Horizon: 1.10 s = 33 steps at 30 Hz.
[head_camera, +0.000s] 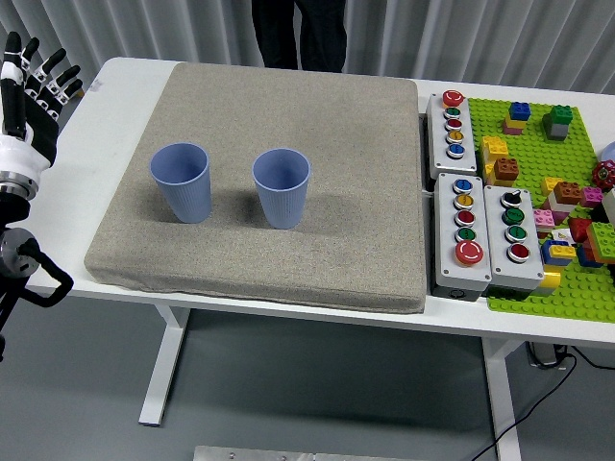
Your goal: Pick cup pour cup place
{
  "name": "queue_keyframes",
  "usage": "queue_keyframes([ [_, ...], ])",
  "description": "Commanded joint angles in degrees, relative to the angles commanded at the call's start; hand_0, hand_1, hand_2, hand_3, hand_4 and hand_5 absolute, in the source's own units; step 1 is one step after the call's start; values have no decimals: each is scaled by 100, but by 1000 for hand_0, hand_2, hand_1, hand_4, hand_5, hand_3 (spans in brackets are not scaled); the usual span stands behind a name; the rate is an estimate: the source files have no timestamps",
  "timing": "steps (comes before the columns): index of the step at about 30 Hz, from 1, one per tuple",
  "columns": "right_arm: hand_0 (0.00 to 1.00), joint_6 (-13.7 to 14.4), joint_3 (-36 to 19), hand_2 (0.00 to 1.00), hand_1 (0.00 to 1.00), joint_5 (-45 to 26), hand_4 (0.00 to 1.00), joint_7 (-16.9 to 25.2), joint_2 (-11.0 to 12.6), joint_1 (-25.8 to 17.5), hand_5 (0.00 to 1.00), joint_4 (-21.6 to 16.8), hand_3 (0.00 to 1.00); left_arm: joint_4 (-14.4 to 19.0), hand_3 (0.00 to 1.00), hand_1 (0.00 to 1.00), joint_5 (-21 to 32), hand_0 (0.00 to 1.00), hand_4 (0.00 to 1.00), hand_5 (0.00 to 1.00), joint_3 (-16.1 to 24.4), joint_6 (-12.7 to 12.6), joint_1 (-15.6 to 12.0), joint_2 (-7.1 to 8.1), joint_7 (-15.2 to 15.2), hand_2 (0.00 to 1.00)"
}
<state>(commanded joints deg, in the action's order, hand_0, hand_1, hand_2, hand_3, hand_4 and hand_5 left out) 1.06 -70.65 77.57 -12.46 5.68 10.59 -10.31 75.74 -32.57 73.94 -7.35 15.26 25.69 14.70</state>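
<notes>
Cups first: I've got two blue ribbed ones standing on the grey mat [250, 279], both upright, mouths facing up, long axis vertical. The left cup [181, 181] sits toward the mat's left side, the right cup [282, 187] just beside it near the middle, a clear gap between them, not touching. I can see into both mouths, but I can't tell from here whether either has anything in it.

My left hand [34, 91] is up at the left edge of the picture, off the mat and well apart from the left cup. Its fingers are spread and pointing upward, holding nothing. Below it I see the black arm joint hanging past the table's [125, 91] near-left corner. My right hand I can't see at all.

To the right of the mat, three grey button boxes [478, 235] lie on the white table, with coloured buttons in rows. Beyond those is a green brick baseplate [538, 288] with loose coloured bricks scattered on it, running off the right edge.

At the far side, a person's dark trouser legs [298, 34] show behind the table, no hands in view.
</notes>
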Motion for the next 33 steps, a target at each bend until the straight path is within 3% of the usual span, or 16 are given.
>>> queue_keyframes([
  [6,688,-7,-54,580,658,68,2,-11,9,32,5,0,584,442,998,817,-638,821,912,647,-18,219,-439,-1,-48,916],
  [7,688,-10,-61,580,658,80,2,-14,10,36,7,0,584,499,998,858,-761,880,850,309,-25,254,-489,-6,-60,989],
  [12,688,-24,-117,580,658,143,2,-24,18,39,7,0,584,662,998,858,-1054,880,850,309,-153,342,-691,-28,-103,989],
  [13,688,-26,-128,579,658,156,2,-25,19,38,12,0,583,678,998,879,-1123,902,802,221,-176,350,-723,-33,-119,998],
  [18,688,-34,-169,579,658,195,2,-29,19,27,12,0,583,578,998,879,-1447,902,802,221,-304,381,-804,-92,-201,998],
  [19,688,-35,-171,579,658,196,2,-29,18,26,10,0,582,561,998,938,-1461,998,834,227,-310,378,-801,-96,-205,998],
  [24,688,-33,-157,579,658,199,2,-34,11,36,10,0,582,344,998,938,-1546,998,834,227,-318,339,-716,-120,-215,998],
  [25,688,-32,-149,579,657,187,2,-32,10,36,10,0,582,320,998,947,-1553,998,871,273,-307,340,-715,-125,-217,998],
  [33,688,-27,-174,579,657,206,2,-21,9,36,9,0,582,368,998,955,-1665,998,889,310,-332,366,-826,-148,-255,998],
])
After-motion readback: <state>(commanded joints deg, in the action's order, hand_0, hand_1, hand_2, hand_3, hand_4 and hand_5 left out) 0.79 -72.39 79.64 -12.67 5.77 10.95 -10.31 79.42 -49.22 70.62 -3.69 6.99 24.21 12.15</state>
